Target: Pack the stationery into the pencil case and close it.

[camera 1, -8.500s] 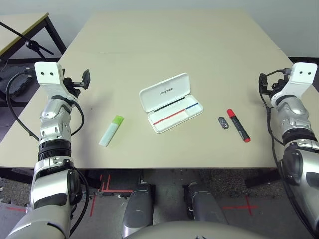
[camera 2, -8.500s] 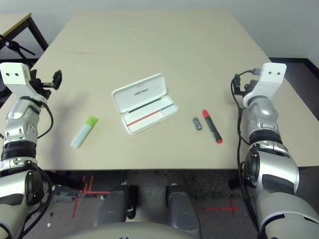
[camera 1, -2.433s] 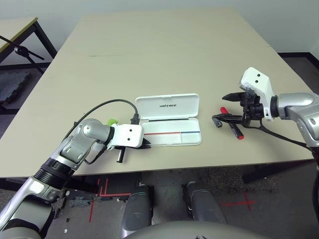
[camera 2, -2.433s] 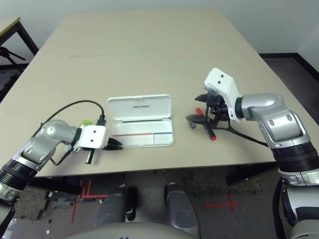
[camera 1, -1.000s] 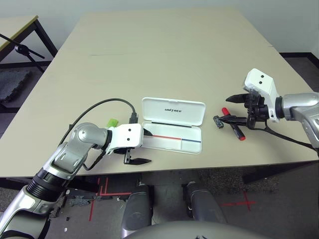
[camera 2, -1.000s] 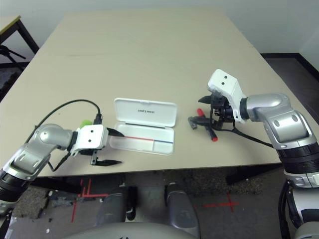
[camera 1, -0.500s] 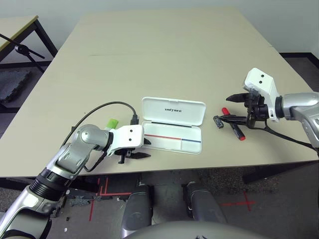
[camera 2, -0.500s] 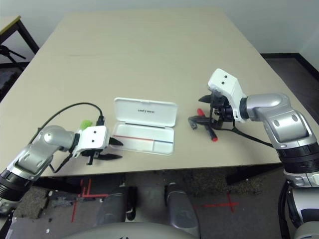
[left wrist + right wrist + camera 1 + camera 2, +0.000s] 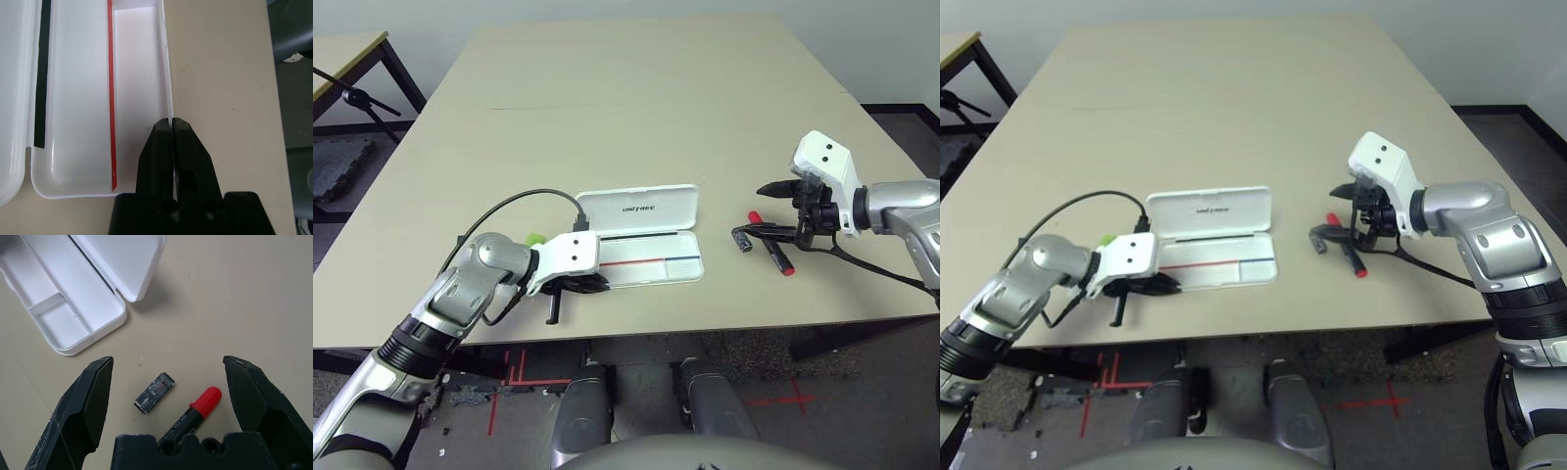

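table (image 9: 636, 88): big pale top, far half bare, lots of room there. all the work sits near the front edge.
pencil case (image 9: 641, 257): open, lid (image 9: 636, 207) laid back flat, tray twd the robot. tray's near wall is close to the table front edge, little margin that side.
left gripper (image 9: 171, 128): jaws shut on the tray's near wall, thin white rim pinched between the tips at the case's left end. looks like a steadying/repositioning grip, my read. keep the pinch light, slide flat, don't lift or the case tips. push away from the front edge, not twd it.
right gripper (image 9: 166, 367): jaws wide, holding nothing, hovering over red marker (image 9: 191, 414) and grey block (image 9: 154, 392).
highlighter (image 9: 534, 238): lime cap just peeks out behind the left arm, left of the case, on the table.
red marker: right of the case, well apart from it, lies on the table.
grey block: just beside the marker, not touching, case side of it.
status: none of the 3 items packed yet, tray bare.
next, imo: right takes marker first; block sits close so drop straight down over the barrel, else a finger clips the block.
room: open table between case and marker, clean path for the carry.
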You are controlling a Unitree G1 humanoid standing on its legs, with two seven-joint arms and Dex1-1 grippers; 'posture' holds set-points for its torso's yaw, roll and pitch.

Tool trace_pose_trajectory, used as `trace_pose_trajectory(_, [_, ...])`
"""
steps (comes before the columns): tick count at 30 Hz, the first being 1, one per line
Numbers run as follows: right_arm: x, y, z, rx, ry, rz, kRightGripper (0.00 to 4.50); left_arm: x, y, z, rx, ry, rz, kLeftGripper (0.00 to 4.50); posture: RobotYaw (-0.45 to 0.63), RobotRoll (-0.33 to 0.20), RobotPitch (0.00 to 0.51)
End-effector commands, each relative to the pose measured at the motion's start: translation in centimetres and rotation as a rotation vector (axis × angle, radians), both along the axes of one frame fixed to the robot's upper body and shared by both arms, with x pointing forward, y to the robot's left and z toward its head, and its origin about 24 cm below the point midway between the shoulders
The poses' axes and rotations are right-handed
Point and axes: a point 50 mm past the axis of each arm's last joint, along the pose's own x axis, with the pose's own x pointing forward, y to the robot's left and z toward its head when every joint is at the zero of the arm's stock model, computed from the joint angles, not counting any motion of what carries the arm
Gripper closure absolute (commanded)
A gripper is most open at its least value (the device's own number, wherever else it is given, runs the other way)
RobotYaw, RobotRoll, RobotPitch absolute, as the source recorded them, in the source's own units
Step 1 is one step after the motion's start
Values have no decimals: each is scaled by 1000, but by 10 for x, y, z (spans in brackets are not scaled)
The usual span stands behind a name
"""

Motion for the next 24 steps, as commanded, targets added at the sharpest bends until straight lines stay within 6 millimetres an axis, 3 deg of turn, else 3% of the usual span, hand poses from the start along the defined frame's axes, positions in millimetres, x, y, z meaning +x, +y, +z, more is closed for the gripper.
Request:
trace_pose_trajectory(1, [0,-1,0,11,-6,-2,0,6,4,1,2,-10,47,4475,-5,0,95])
trace_pose_trajectory(14, [0,-2,-2,5,-3,-7,0,5,2,2,-1,-30,5,4475,-5,0,96])
trace_pose_trajectory(17, [1,0,-2,7,-3,-3,0,4,2,3,0,-42,-8,3730,-5,0,96])
trace_pose_trajectory(24, [2,1,-5,8,-1,3,0,0,2,20,-36,-87,-50,1058,7,0,90])
